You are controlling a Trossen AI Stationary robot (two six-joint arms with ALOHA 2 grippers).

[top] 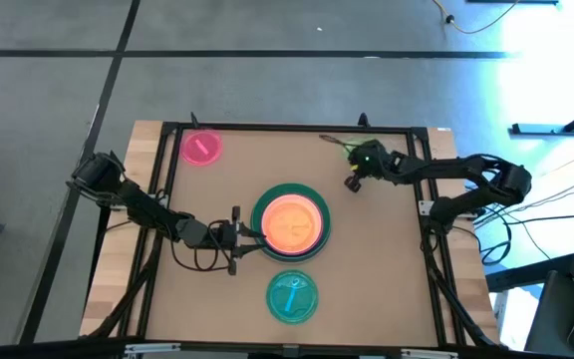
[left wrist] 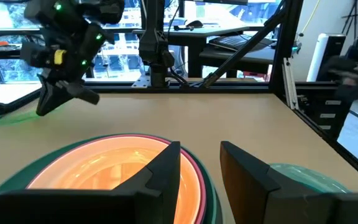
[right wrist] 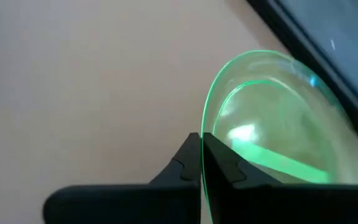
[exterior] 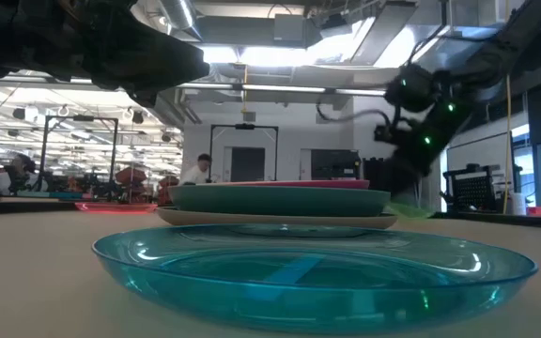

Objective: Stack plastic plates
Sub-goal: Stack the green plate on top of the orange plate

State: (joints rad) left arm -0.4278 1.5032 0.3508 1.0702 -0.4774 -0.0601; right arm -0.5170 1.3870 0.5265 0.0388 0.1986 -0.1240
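Observation:
A stack of plates sits mid-table with an orange plate on top, above a magenta rim and a dark teal rim. My left gripper is open at the stack's left edge, its fingers reaching over the rim. A teal plate lies flat near the near edge. A small pink plate lies at the far left. My right gripper is shut on a clear green plate at the far right. My left gripper has one finger over the stack's near rim; whether it touches, I cannot tell. My right gripper pinches the green plate's rim between its two fingers. The plate is tilted and stretches away from the fingers; whether it is clear of the table, I cannot tell.
A black frame runs around the brown table top. Bare table lies between the stack and the right gripper. In the low view the teal plate fills the foreground, and people show in the room behind.

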